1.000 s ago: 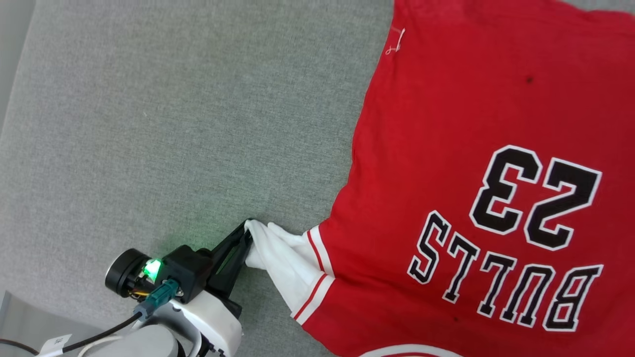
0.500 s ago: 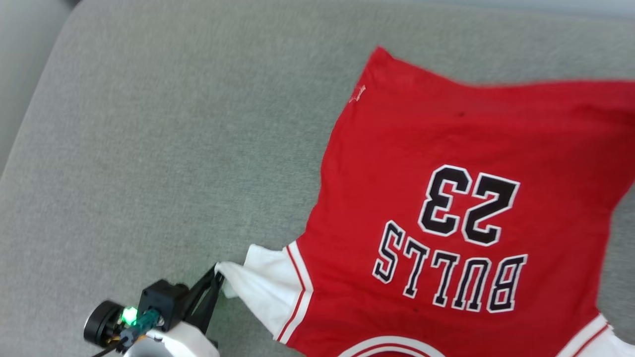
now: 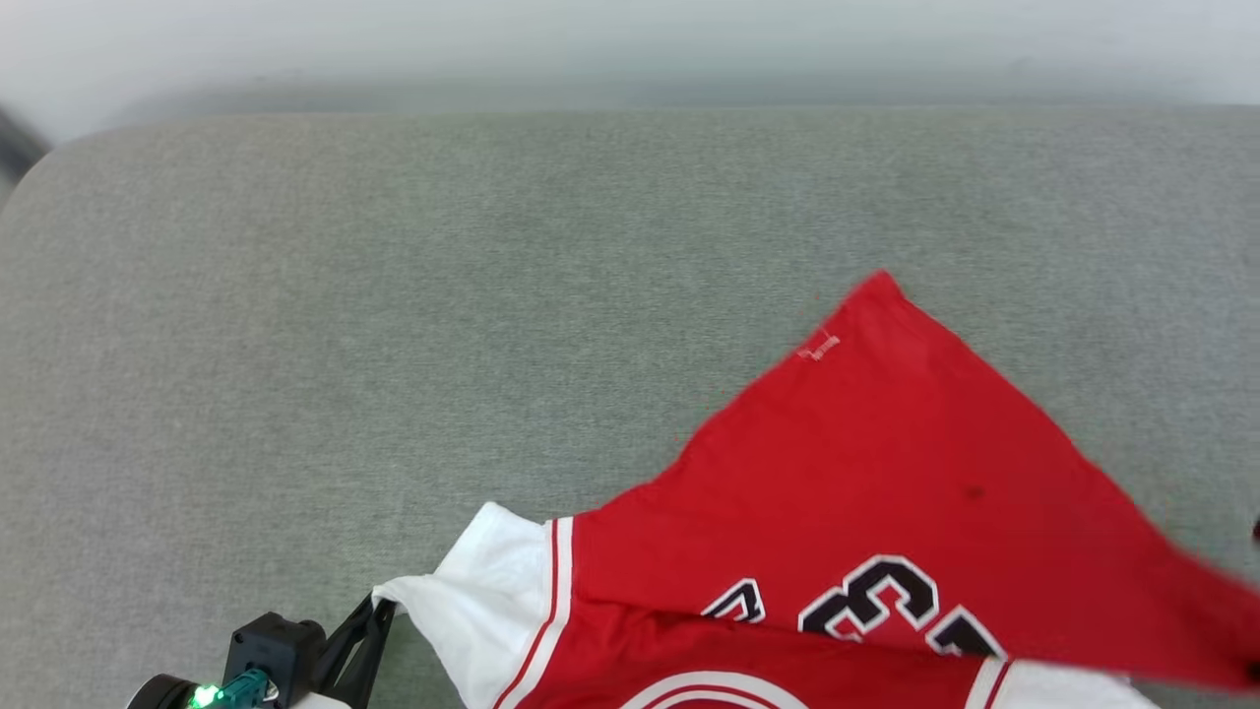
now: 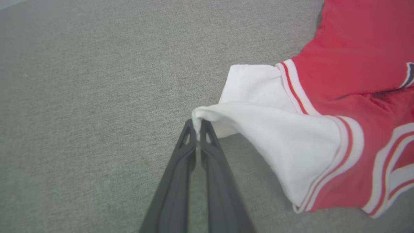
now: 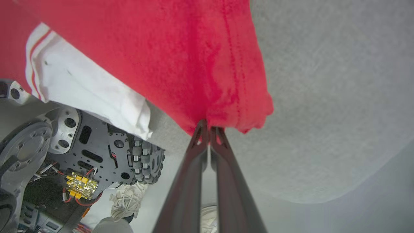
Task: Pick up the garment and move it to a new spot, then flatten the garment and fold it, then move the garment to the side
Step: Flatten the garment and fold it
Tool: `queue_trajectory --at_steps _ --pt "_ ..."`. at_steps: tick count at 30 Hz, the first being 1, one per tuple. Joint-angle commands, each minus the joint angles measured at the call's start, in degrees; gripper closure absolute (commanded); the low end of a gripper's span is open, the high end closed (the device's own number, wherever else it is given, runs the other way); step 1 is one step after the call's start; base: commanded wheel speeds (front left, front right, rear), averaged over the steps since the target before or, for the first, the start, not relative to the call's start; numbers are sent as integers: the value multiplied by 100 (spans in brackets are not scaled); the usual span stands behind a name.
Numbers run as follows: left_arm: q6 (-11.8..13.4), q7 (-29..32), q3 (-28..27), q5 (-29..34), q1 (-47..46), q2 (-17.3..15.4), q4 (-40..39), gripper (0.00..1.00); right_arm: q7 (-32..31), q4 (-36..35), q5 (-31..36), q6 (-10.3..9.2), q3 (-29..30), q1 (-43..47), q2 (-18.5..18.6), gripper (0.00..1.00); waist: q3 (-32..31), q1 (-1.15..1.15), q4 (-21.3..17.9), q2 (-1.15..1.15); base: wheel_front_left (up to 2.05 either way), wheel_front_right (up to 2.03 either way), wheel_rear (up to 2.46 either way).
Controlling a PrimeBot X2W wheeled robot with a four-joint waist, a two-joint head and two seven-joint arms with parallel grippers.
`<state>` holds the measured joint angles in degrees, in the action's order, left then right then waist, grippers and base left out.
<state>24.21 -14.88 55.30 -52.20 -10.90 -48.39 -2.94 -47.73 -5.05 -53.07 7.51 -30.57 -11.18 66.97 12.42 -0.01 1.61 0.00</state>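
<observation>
The garment [image 3: 886, 463], a red jersey with white sleeves and black "23" print, lies partly folded over itself on the grey cushion at the lower right of the head view. My left gripper [image 3: 379, 611] is shut on the tip of the white sleeve [image 4: 258, 129], pinched between the dark fingertips [image 4: 197, 124]. In the right wrist view my right gripper [image 5: 208, 124] is shut on a bunched red hem corner of the garment [image 5: 194, 58], held up off the cushion. The other white sleeve [image 5: 87, 87] hangs below it.
The grey cushion [image 3: 394, 295] stretches bare to the left and back, with its rounded far edge against a pale wall. Past the cushion's front edge, the right wrist view shows my wheeled base [image 5: 81, 149] and the floor.
The head camera has tilted and the picture shifted. The red hem side of the garment has been drawn over the body, covering much of the print. My left gripper still holds the sleeve.
</observation>
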Motion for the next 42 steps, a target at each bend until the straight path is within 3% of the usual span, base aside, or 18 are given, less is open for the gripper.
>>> queue_trajectory --at_steps 1,8,12,13,14,15,22,26,32,37,42 --pt "-4 -31 -31 -13 51 2 10 100 105 27 -10 -4 -7 190 8 100 -19 1 -68 0 0 0 0" --pt "-84 -40 -165 47 150 78 47 100 651 258 16 -4 -48 1597 -348 100 41 1 -131 0 0 0 0" --pt "-98 -41 -217 62 208 96 76 100 893 312 120 -4 251 1776 -563 96 53 1 -142 0 0 0 0" --pt "-99 -42 -223 67 217 102 83 100 907 315 122 -4 347 1773 -593 58 46 1 -137 0 0 0 0" --pt "-110 -42 -227 76 222 109 90 100 912 294 127 -4 467 1742 -599 13 35 1 -130 0 0 0 0" --pt "-122 -42 -231 87 218 116 96 100 953 238 138 -4 623 1664 -595 0 27 1 -119 0 0 0 0" --pt "-149 -43 -238 139 192 208 112 100 845 -561 273 -4 1584 1012 -402 0 56 1 17 0 0 0 0" --pt "-197 -43 -220 223 48 277 116 100 394 -979 389 -4 1722 359 -202 0 209 1 152 0 0 0 0" --pt "-286 -7 -169 370 -234 386 152 100 -568 -1016 587 -4 1080 -973 -345 0 503 1 403 0 0 0 0" --pt "-325 -8 -159 469 -399 515 179 100 -1314 -576 834 -4 212 -2165 -891 0 728 1 562 0 0 0 0" --pt "-383 -16 -173 526 -523 635 238 100 -1648 174 1015 -4 -467 -3016 -1454 0 941 1 712 0 0 0 0"
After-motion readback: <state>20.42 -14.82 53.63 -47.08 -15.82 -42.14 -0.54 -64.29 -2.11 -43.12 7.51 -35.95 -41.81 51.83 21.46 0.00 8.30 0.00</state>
